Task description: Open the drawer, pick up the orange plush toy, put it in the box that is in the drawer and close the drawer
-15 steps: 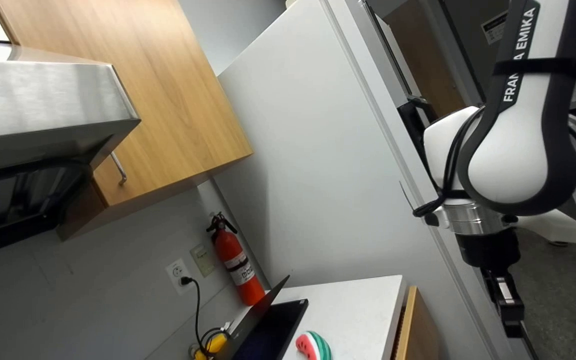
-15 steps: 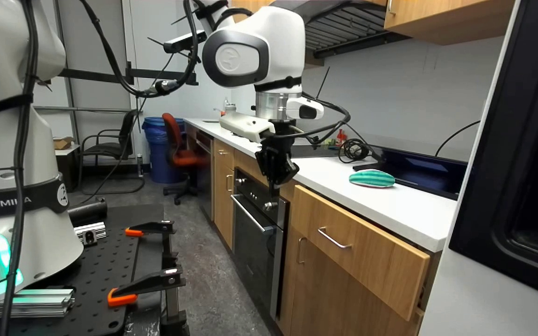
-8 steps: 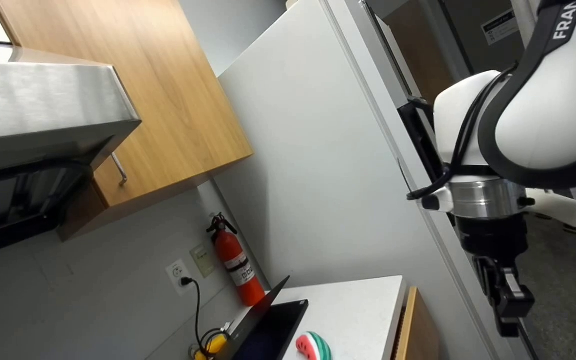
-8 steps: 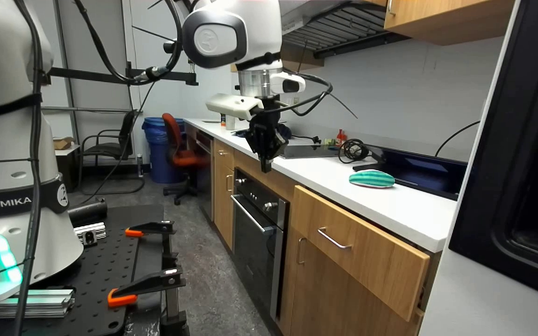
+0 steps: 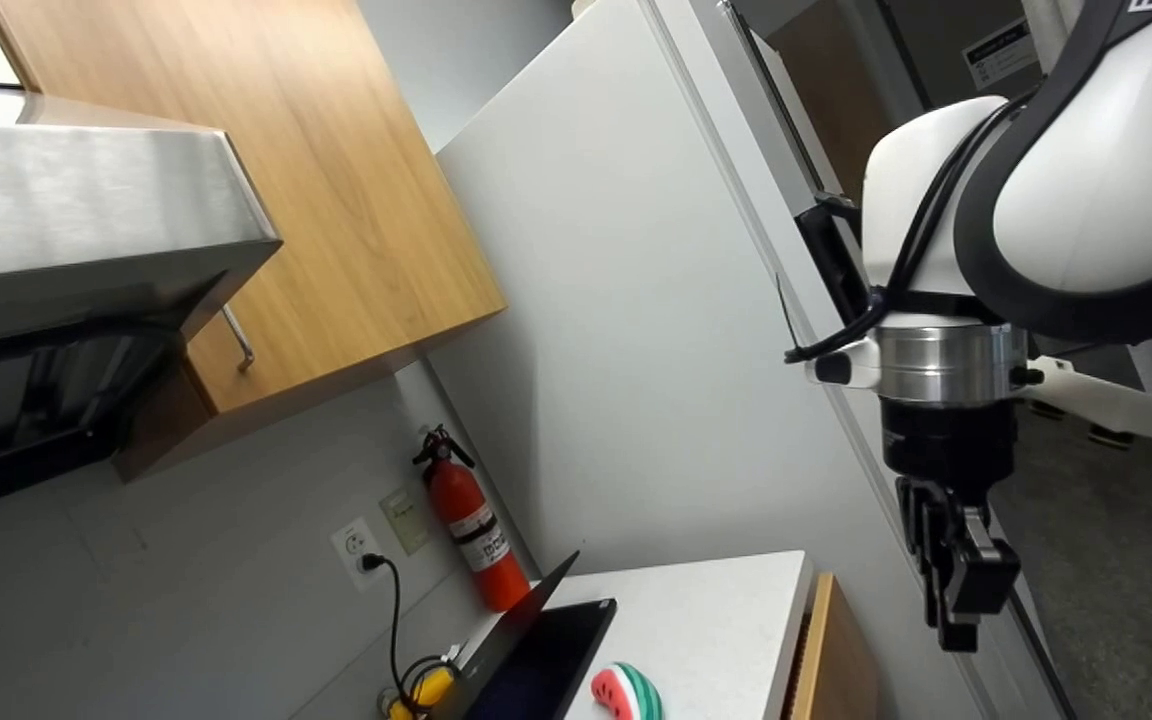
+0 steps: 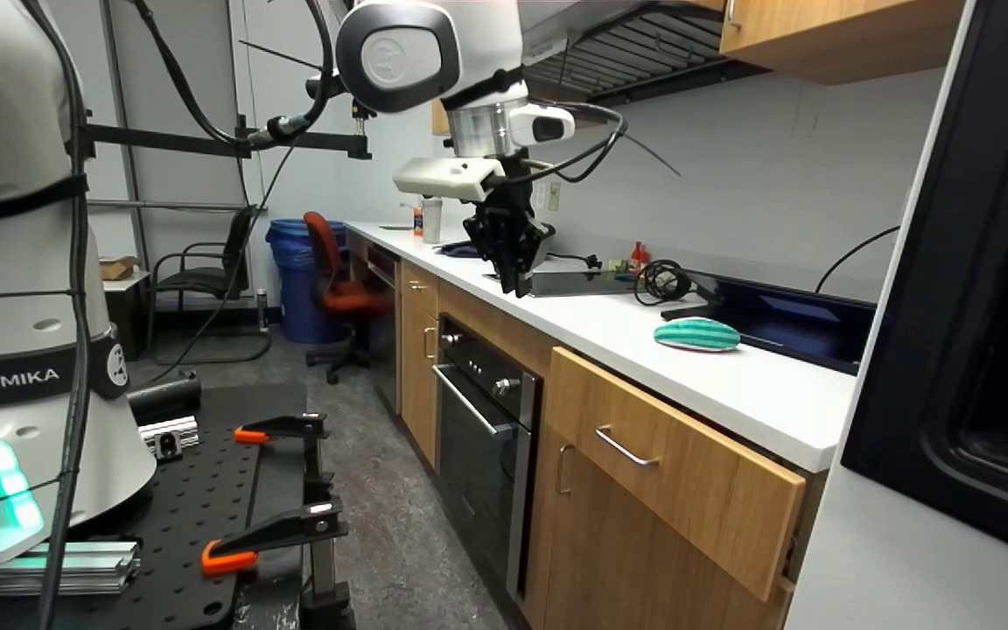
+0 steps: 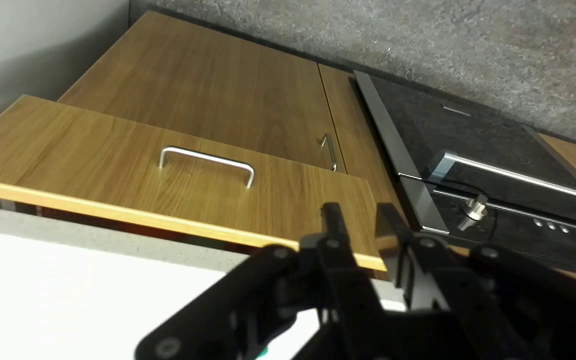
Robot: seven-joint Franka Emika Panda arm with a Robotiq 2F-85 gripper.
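Observation:
The drawer (image 6: pixel 705 472), with a tan wood front and metal handle (image 7: pixel 207 159), stands slightly pulled out below the white countertop. Only a narrow dark gap shows behind its front, with a dark reddish strip in it; whether that is the box cannot be told. No orange plush toy is in view. My gripper (image 7: pixel 359 207) hangs in the air, pointing down, its fingers parted a little and nothing between them. In the wrist view it overlaps the drawer's right end. In an exterior view the gripper (image 6: pixel 517 289) is higher than the drawer and toward the oven side, apart from the handle.
On the countertop (image 6: pixel 758 402) lie a watermelon-patterned item (image 6: pixel 696 334) and a dark flat panel (image 6: pixel 775 315). An oven (image 6: pixel 482 437) adjoins the drawer cabinet. A tall white cabinet side (image 5: pixel 626 350) rises beside the counter, near a fire extinguisher (image 5: pixel 476 535).
My gripper has risen and tilted, shifting sideways relative to the drawer. Its fingers, together a second ago, now stand a little apart. The drawer has not moved.

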